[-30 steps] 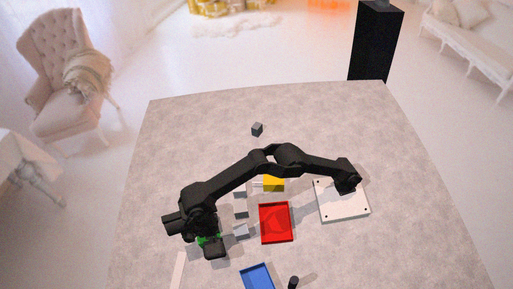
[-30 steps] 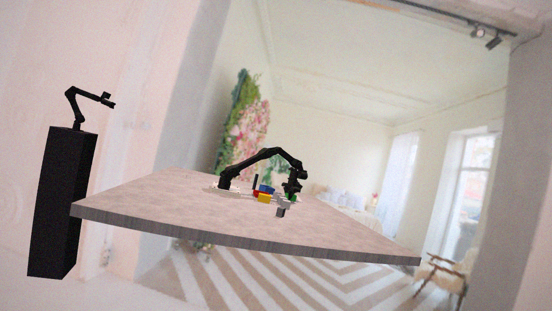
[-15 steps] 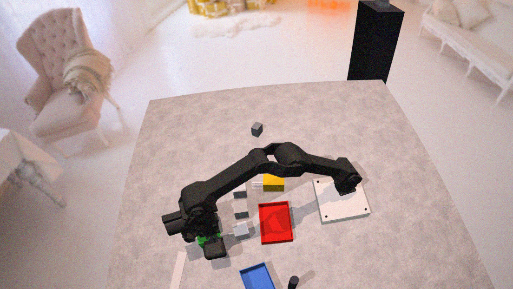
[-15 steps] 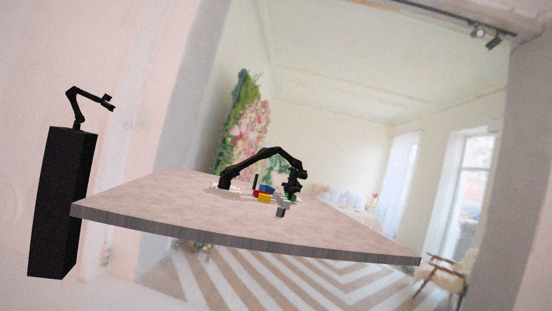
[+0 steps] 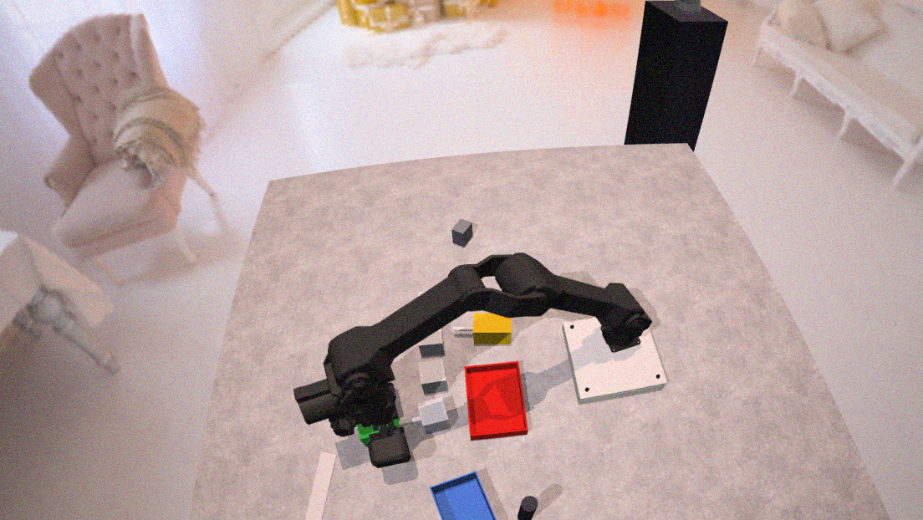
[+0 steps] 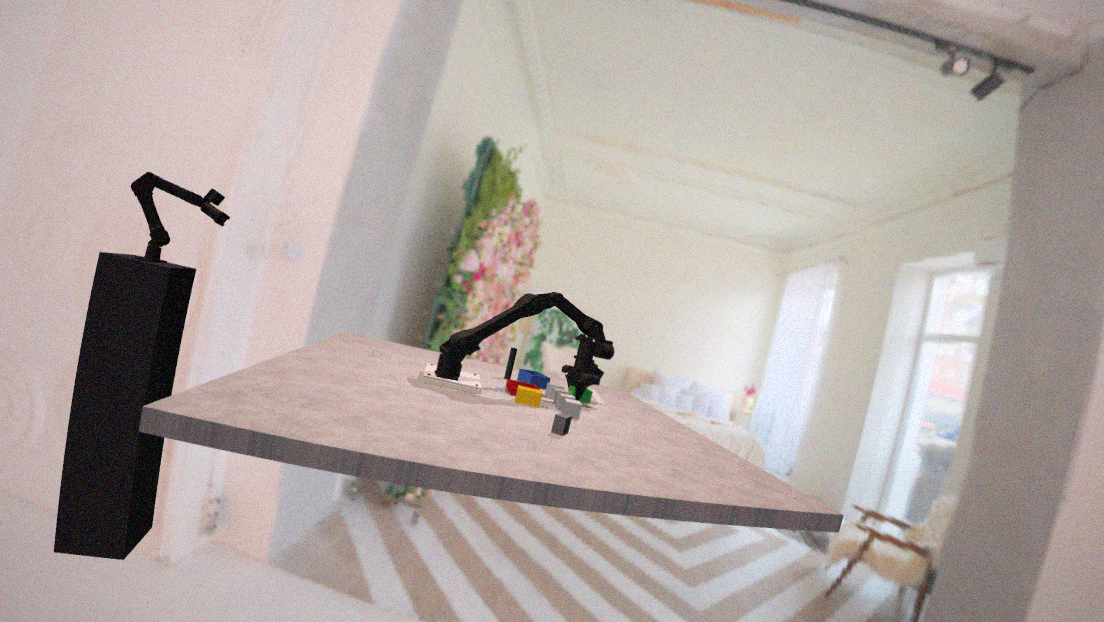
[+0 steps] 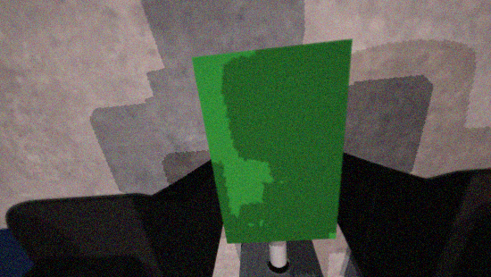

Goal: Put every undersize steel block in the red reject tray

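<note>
My gripper (image 5: 382,427) (image 7: 270,155) is shut on the green GO gauge's handle (image 5: 365,432) (image 7: 286,125) (image 6: 584,395), left of the block row in the top view. The gauge's pale pin (image 5: 409,420) (image 7: 278,252) points at the nearest steel block (image 5: 433,413) (image 7: 308,261). The pin tip is at the dark hole, and a length of pin shows outside; how deep it sits I cannot tell. Two more blocks, a middle one (image 5: 432,372) and a farther one (image 5: 431,347), stand in the row; the arm hides the row's far end. The red tray (image 5: 511,420) (image 6: 512,386) shows no block inside.
A yellow gauge (image 5: 492,329) (image 6: 528,396) lies beyond the red tray. A dark grey cube (image 5: 461,232) (image 6: 560,424) sits past the arm. A blue tray (image 5: 461,500) (image 6: 533,377), a black post (image 5: 527,507) (image 6: 510,363) and a pale strip (image 5: 320,484) are at the near side.
</note>
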Controlling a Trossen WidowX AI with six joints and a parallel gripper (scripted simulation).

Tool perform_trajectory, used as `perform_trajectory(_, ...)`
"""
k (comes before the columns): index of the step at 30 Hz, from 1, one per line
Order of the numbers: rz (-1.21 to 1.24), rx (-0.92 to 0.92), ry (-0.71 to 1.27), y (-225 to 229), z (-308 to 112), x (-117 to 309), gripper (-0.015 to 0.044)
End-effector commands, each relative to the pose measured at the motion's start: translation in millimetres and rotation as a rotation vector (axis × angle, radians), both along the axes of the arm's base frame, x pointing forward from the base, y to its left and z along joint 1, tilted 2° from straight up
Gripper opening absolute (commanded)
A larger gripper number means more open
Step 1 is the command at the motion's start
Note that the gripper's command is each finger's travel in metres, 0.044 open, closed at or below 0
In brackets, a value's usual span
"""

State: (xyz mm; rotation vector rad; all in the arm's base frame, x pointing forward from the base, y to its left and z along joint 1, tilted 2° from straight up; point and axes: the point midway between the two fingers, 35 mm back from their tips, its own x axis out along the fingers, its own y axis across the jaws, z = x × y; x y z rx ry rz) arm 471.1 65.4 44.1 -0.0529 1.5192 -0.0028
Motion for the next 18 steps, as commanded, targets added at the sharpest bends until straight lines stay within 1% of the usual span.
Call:
perform_trajectory(1,0.001,0.001,-0.015,0.1,5.8,0.0,0.0000)
perform_trajectory(18,0.001,0.001,-0.015,0.2,7.1,-4.4,0.0000)
